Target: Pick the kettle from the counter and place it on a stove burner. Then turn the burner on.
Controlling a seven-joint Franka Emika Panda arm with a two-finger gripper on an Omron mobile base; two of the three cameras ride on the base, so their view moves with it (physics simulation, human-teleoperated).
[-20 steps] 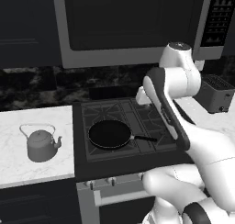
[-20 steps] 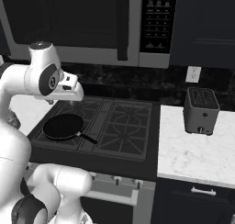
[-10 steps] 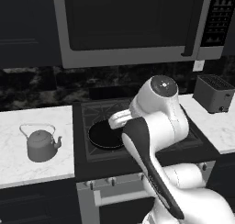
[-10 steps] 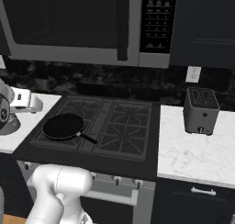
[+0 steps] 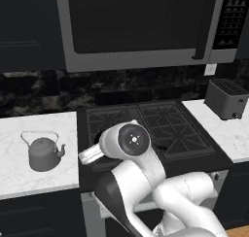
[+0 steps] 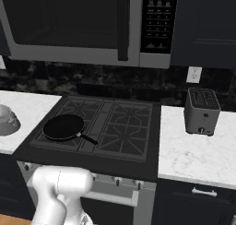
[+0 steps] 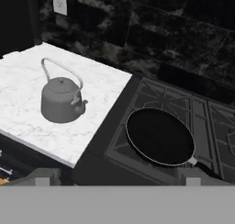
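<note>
On the left stretch of white marble tabletop (image 5: pixel 29 175) the kettle (image 5: pixel 43 152) stands upright, handle arched over its knobbed lid and spout turned toward the cooktop, well apart from the stove burner (image 5: pixel 170 126) grates. The hand view gives the fullest look at it: the kettle (image 7: pixel 60 98) sits alone near the middle of that tabletop (image 7: pixel 27 122), spout pointing at the black frying pan (image 7: pixel 159 136), which lies on the front left grate just past the marble's edge. In the left base view the robot's white arm rises in front of the cooktop and covers most of the pan. The right base view shows the pan (image 6: pixel 64 127) in full, handle angled toward the front, and only a sliver of the kettle (image 6: pixel 8 120) at the picture's left edge.

Further right, both base views show the bare grates of the stove burner (image 6: pixel 124 127), then a second stretch of marble carrying a boxy grey toaster (image 6: pixel 201 111), with a wall outlet (image 6: pixel 193 74) above it. A microwave (image 5: pixel 141 25) hangs over the cooktop.

The fingers (image 7: pixel 114 179) show as two small light grey tips at the bottom of the hand view, set apart with nothing between them, over the front edge of the stove.
</note>
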